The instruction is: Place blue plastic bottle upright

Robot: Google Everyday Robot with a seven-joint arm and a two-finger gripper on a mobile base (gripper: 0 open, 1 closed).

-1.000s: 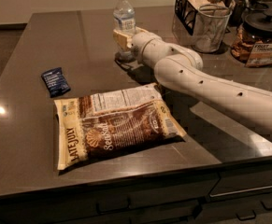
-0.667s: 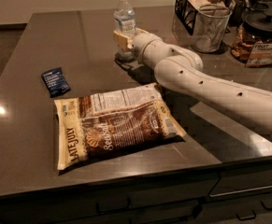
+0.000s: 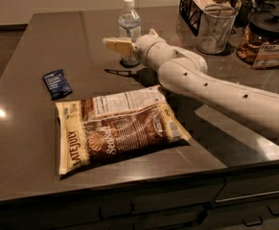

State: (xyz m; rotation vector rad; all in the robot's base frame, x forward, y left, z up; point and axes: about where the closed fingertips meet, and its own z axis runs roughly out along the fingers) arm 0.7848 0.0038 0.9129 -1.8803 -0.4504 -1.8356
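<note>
Clear plastic, white screw cap, pale label: blue plastic bottle (image 3: pixel 129 23). Stands upright on the dark grey bench (image 3: pixel 24 143), toward the rear, about mid-width. Partly hidden low down by the gripper.

Cream-coloured gripper (image 3: pixel 116 46). Sits at about mid-height of the bottle, just in front of it, and points toward the left of the view. Open, not clamped on the bottle. Contact with the bottle: cannot tell. Throws a thin dark shadow onto the bench just below.

White arm (image 3: pixel 215 90), with small round holes along its side. Comes in from the right edge of the view, crosses over the bench and ends at the bottle.

Brown and cream chip bag (image 3: pixel 120 128). Lies flat near the front edge, printed side up, well apart from the bottle. Reads "LATE JULY" along its left end.

Small dark blue flat packet (image 3: pixel 57 84). Lies flat to the left of the bag, near its upper corner, apart from both bag and bottle.

Black wire basket (image 3: pixel 189 8) at rear right. Metal mesh cup (image 3: pixel 215 28) just beside it. Jar with dark lid (image 3: pixel 266 42) and printed label at far right rear.
</note>
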